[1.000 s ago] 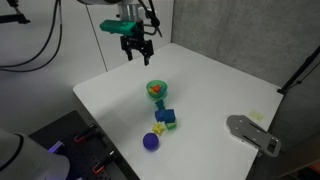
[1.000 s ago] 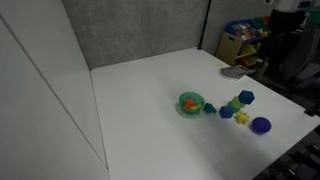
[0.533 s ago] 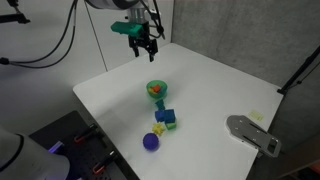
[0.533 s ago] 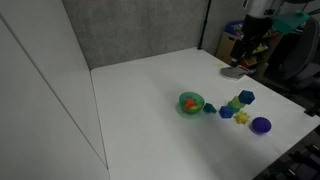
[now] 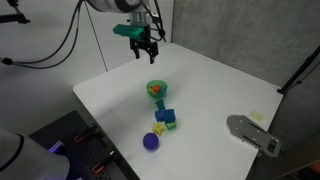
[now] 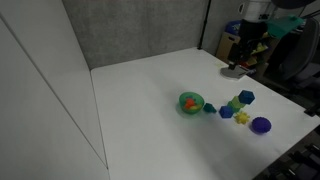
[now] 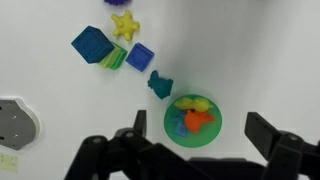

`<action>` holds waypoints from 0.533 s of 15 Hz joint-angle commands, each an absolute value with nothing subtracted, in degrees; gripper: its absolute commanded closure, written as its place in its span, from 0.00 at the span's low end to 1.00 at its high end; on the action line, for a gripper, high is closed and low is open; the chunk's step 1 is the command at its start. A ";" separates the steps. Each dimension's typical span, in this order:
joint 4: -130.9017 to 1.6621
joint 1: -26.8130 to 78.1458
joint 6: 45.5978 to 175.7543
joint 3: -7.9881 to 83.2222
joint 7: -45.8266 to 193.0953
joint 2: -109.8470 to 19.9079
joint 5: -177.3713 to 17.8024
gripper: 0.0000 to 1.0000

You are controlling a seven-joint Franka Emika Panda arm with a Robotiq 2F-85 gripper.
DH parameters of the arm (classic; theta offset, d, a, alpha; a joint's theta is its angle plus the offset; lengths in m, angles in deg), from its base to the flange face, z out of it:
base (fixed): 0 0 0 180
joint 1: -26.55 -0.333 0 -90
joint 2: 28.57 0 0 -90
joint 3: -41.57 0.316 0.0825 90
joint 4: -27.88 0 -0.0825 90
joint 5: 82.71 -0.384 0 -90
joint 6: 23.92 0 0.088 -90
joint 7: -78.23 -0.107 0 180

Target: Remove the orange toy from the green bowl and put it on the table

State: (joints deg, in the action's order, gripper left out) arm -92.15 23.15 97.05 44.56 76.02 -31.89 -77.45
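The green bowl (image 5: 156,90) sits near the middle of the white table (image 5: 215,80); it also shows in the other exterior view (image 6: 190,103) and in the wrist view (image 7: 193,121). The orange toy (image 7: 200,121) lies inside it, next to a yellow piece (image 7: 191,103) and a blue piece. It shows as an orange spot in both exterior views (image 5: 156,93) (image 6: 190,104). My gripper (image 5: 141,50) hangs high above the table's far side, well apart from the bowl. It is open and empty; in the wrist view its fingers (image 7: 197,148) frame the bowl.
A teal piece (image 7: 159,84), blue blocks (image 7: 92,44), a yellow star (image 7: 125,24) and a purple ball (image 5: 151,141) lie beside the bowl. A grey device (image 5: 254,134) sits at a table edge. A wall and shelves stand behind the table.
The arm has moved across the far side of the table, coming further into one exterior view. The bowl and toys have not moved.
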 commanded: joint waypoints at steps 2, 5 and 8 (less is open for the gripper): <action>-85.55 22.93 97.43 44.60 76.63 -40.19 -76.91 0.00; -81.13 22.39 98.24 44.36 75.00 -46.19 -76.57 0.00; -76.76 21.36 99.89 43.91 72.19 -52.42 -76.11 0.00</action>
